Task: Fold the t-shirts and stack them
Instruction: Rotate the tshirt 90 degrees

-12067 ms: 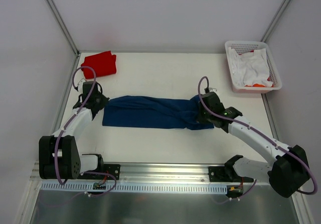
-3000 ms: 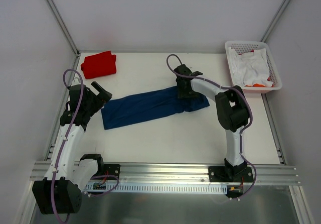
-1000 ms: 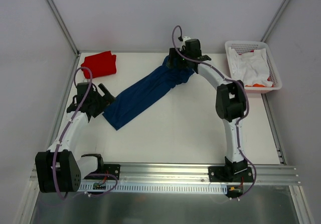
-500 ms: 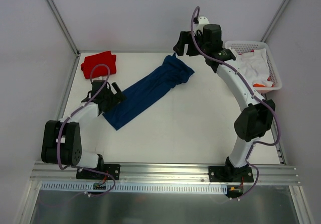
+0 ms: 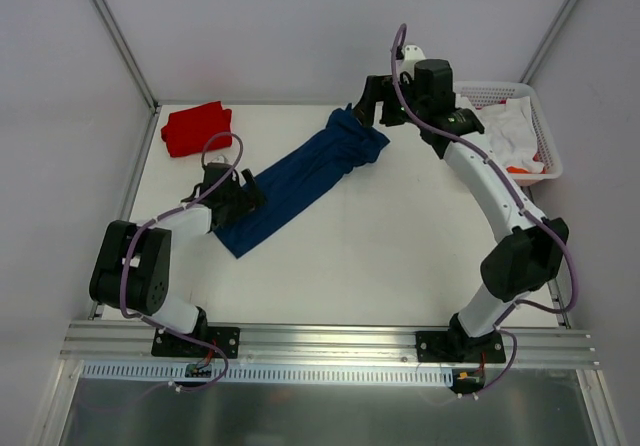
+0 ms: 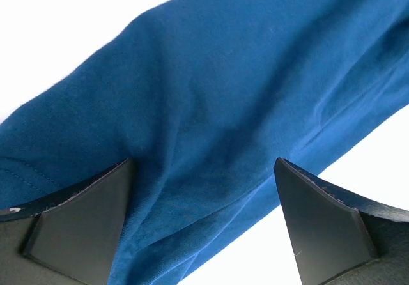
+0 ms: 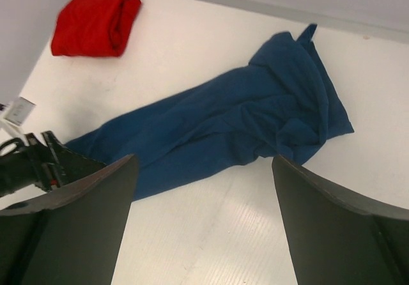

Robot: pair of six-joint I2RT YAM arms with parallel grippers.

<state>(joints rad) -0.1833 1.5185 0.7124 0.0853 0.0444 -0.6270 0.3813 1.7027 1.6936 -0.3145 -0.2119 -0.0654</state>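
The navy blue t-shirt (image 5: 300, 178) lies folded into a long strip, running diagonally from near left to far middle of the table. Its far end is bunched (image 7: 291, 115). My left gripper (image 5: 246, 195) sits low over the strip's near-left end. It is open, with blue cloth (image 6: 211, 93) spread between and under the fingers (image 6: 77, 227). My right gripper (image 5: 374, 102) hangs open above and just behind the far end, holding nothing (image 7: 203, 163). The red t-shirt (image 5: 197, 129) lies folded at the back left corner (image 7: 96, 20).
A white basket (image 5: 492, 87) holding white cloth (image 5: 510, 131) stands at the back right corner. Grey walls close in the table's left, back and right sides. The left arm's wrist (image 7: 35, 167) shows at the right wrist view's left edge.
The right gripper has lifted off the navy shirt's far end and swung back. The left gripper has slid right onto the strip's near-left end. The shirt has turned from straight across the table to a diagonal.
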